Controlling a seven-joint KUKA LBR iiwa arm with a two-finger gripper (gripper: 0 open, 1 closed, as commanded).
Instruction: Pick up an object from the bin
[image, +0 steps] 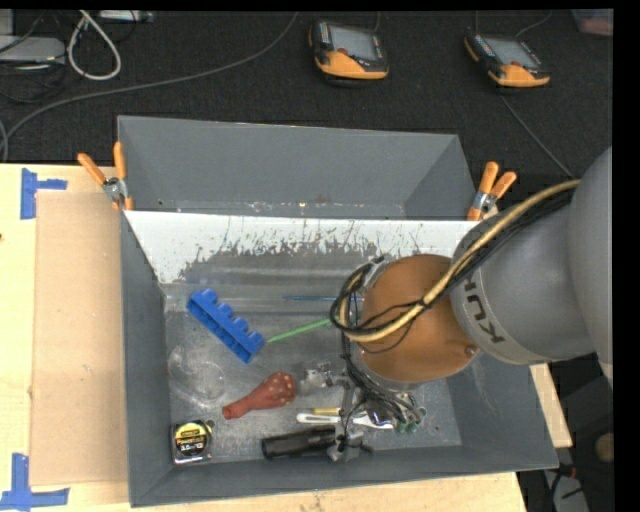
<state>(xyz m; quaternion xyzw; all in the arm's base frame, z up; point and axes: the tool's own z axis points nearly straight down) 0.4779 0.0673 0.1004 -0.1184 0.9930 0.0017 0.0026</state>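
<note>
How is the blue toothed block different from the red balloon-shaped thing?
The blue block is straight, with square teeth along one side; the red thing is smooth and rounded, narrowing to one end. The blue block lies further back in the bin; the red thing lies nearer the gripper. Both lie loose and slanted on the bin floor.

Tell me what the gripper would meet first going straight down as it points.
Probably the right end of the black handle-like tool lying near the front wall of the bin, directly under the gripper. The red rubbery piece lies off to its side. Depth is unclear from above.
</note>
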